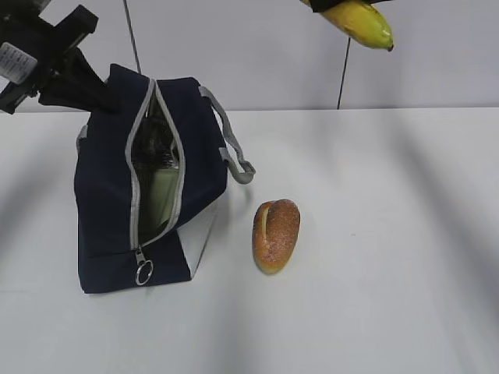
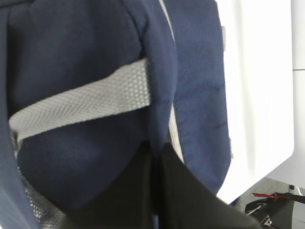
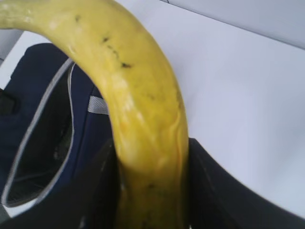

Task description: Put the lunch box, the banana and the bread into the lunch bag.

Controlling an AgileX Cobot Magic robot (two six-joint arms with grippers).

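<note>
The navy lunch bag [image 1: 105, 195] stands at the left with its zipper open. The pale green lid of the lunch box [image 1: 160, 196] shows inside it. My left gripper [image 1: 98, 92] is shut on the bag's upper rear edge; in the left wrist view [image 2: 156, 160] the black fingers pinch the navy fabric [image 2: 200, 86] beside a grey strap [image 2: 81, 102]. My right gripper [image 3: 152, 191] is shut on the yellow banana [image 3: 143, 105] and holds it high above the table, at the top edge of the exterior view [image 1: 362, 22]. The bread [image 1: 276, 234] lies on the table right of the bag.
The white table [image 1: 390, 234] stretches to the right and front of the bag. A grey ring pull [image 1: 143, 273] hangs at the zipper's near end. The bag's open mouth [image 3: 43, 129] lies below and left of the banana in the right wrist view.
</note>
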